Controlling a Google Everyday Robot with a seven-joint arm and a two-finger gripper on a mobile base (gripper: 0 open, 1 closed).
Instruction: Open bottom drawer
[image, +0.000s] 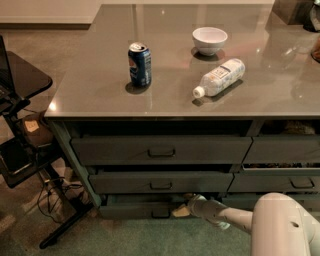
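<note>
The bottom drawer (137, 208) is the lowest, shallow dark grey-green front of the left stack, with a small dark centre pull (161, 213). It stands out a little from the cabinet. My gripper (181, 209) is at floor level just right of the pull, at the drawer's top edge, on the end of my white arm (235, 217), which reaches in from the lower right. Above it are the middle drawer (161, 182) and the top drawer (161, 150), both taller.
On the counter (100, 90) stand a blue soda can (139, 63), a white bowl (209, 39) and a lying plastic bottle (219, 77). A neighbouring drawer stack (285, 150) is at right. A black stand with cables (30, 150) is at left on the carpet.
</note>
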